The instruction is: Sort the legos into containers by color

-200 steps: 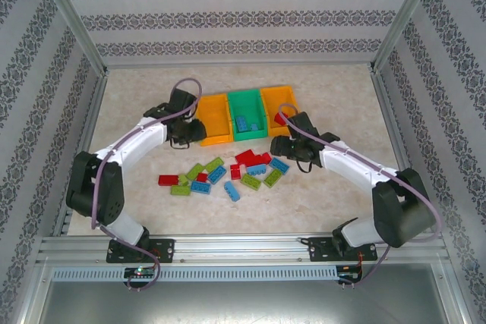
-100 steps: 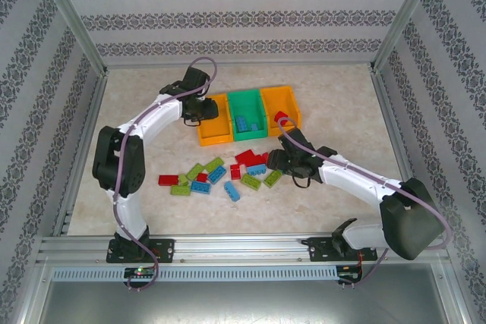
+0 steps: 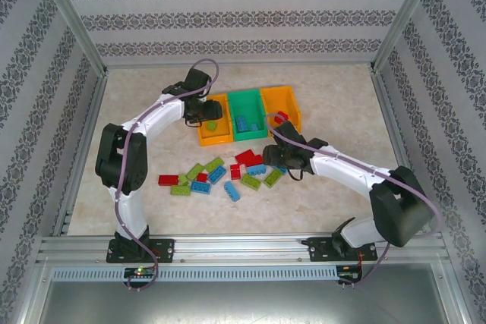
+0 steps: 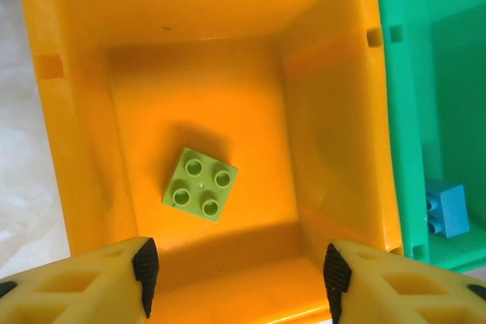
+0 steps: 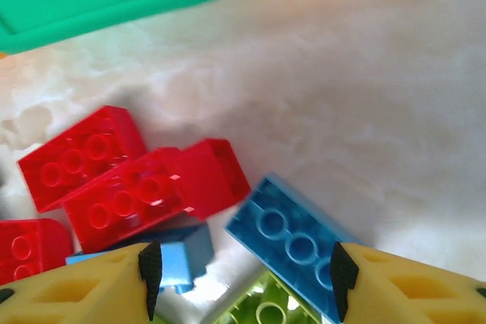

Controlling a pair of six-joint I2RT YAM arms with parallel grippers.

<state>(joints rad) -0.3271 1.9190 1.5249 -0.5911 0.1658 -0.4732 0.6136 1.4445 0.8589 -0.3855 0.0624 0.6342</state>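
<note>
The left claw hangs over the left orange bin. In the left wrist view, the left claw is released: its fingers stand wide apart with nothing between them. Below it a lime square brick lies flat, studs up, on the floor of the left orange bin, touching no wall.

Just to the right, touching that bin, sits the green bin, with blue bricks inside. One blue brick shows by its near wall. Next comes the right orange bin, with a red brick in it.

Nearer the arms, the loose bricks lie scattered on the table, a mix of red, blue and lime.

The right claw is low over the right end of this scatter. In the right wrist view, the right claw is released, fingers apart. Two long red bricks and a dark blue brick lie on the table ahead of it, and a lime brick sits between the fingers.
</note>
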